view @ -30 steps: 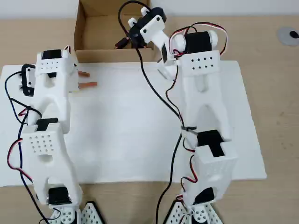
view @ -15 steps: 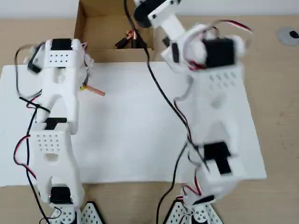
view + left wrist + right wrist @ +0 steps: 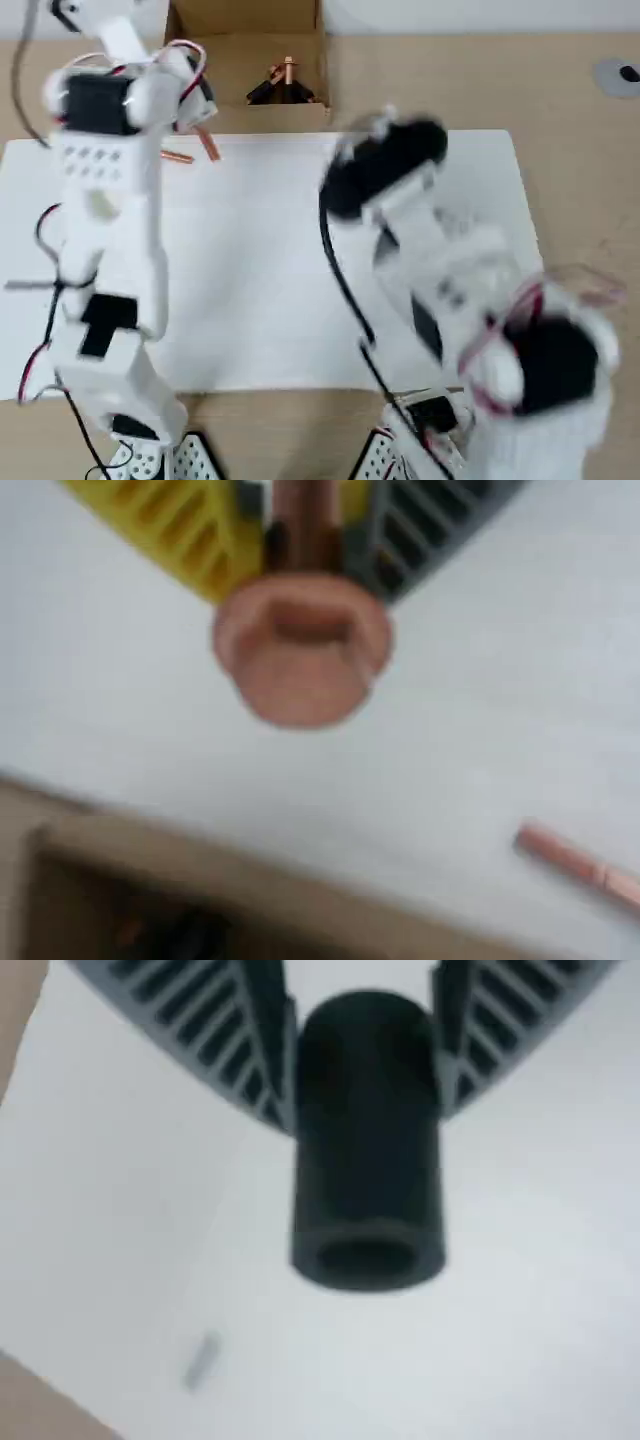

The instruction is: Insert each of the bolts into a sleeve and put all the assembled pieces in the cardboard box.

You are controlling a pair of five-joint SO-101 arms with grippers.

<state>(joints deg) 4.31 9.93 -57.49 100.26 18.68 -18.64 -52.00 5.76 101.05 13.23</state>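
Left hand [image 3: 305,550] clamps a copper bolt [image 3: 300,655], head protruding, and right hand [image 3: 365,1090] clamps a black sleeve [image 3: 368,1160].

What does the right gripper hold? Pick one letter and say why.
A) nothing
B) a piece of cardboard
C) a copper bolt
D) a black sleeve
D: the right wrist view shows the right gripper shut on a black sleeve, hollow end showing; the copper bolt sits in the left gripper.
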